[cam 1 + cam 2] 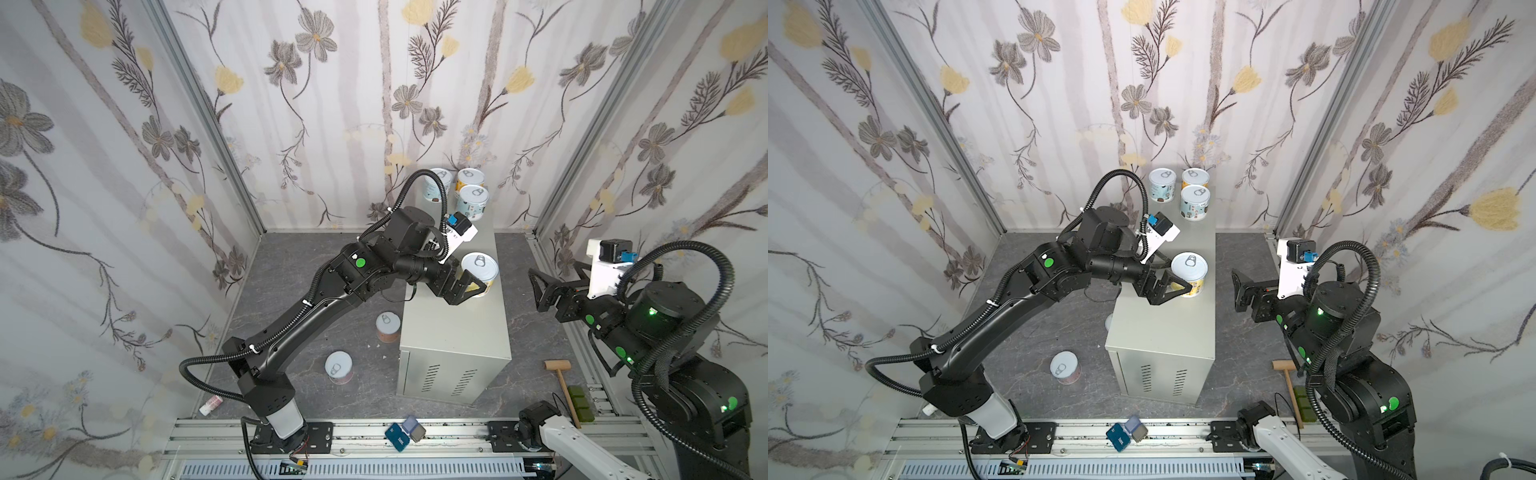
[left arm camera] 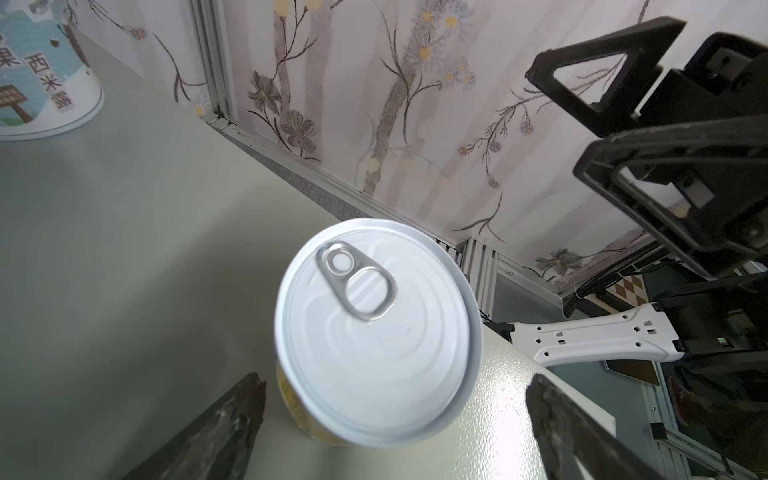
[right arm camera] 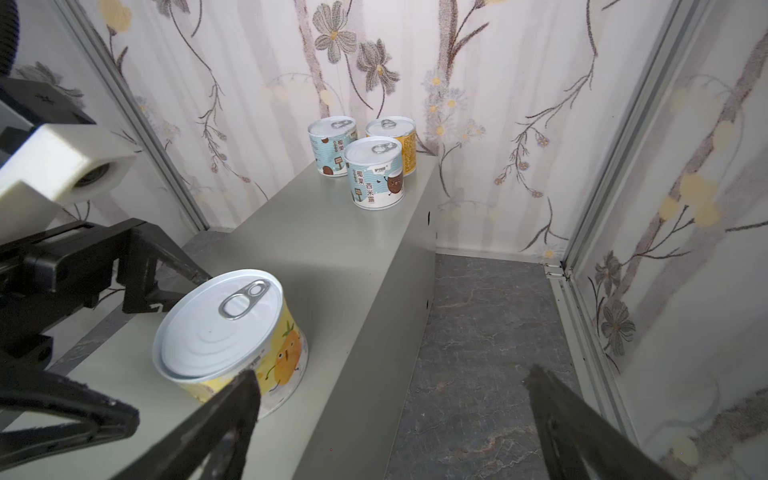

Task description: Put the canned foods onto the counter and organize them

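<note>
Fingers of my left claw (image 2: pixel 392 386) are standing spread beside the short yellow-labelled can (image 2: pixel 374 332) with silver pull-tab lid, not pinching it; it is sitting upright, sealed, on the light grey metal tabletop (image 1: pixel 453 332). Three sealed cans (image 1: pixel 473 201) are grouping at its far end, probably for order. Two cans (image 1: pixel 338 368) are waiting on the dark marbled floor (image 1: pixel 291 266). My right claw (image 1: pixel 539 291) is hanging spread, empty.

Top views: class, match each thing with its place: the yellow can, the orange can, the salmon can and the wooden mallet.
Things:
1 yellow can
2 orange can
3 salmon can
4 wooden mallet

Places:
A on the floor, right of the counter
B at the counter's far end
C on the floor, close by the counter's left side
D mid-counter, at the open left gripper

Pairs: 1-D, 2-B, 3-C, 4-A.
</note>
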`<control>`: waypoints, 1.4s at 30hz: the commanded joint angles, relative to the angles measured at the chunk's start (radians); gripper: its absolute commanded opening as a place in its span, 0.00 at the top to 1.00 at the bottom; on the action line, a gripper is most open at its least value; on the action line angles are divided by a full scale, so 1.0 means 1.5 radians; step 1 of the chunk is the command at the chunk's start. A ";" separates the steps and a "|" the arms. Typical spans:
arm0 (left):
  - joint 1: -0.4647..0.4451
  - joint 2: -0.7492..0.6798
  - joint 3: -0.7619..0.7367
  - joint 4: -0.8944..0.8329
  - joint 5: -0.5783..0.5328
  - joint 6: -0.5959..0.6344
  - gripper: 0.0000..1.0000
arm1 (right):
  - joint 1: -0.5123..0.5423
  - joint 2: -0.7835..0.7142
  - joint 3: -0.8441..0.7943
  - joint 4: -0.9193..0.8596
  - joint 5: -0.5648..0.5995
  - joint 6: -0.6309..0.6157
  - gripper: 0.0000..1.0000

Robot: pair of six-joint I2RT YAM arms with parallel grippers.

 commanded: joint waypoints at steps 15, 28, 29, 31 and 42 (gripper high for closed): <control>-0.035 0.048 0.024 0.072 -0.074 0.039 0.03 | -0.005 -0.014 -0.076 0.077 0.038 0.010 0.00; -0.035 0.050 0.016 0.110 -0.123 0.037 0.20 | -0.007 -0.039 -0.132 0.125 -0.041 -0.025 0.00; -0.033 0.051 0.018 0.106 -0.131 0.036 0.21 | -0.008 -0.042 -0.143 0.133 -0.067 -0.036 0.00; -0.027 0.056 0.027 0.094 -0.136 0.038 0.22 | -0.007 -0.046 -0.163 0.148 -0.106 -0.048 0.00; 0.042 0.059 0.017 0.109 -0.179 0.075 0.29 | -0.007 -0.033 -0.180 0.183 -0.136 -0.066 0.00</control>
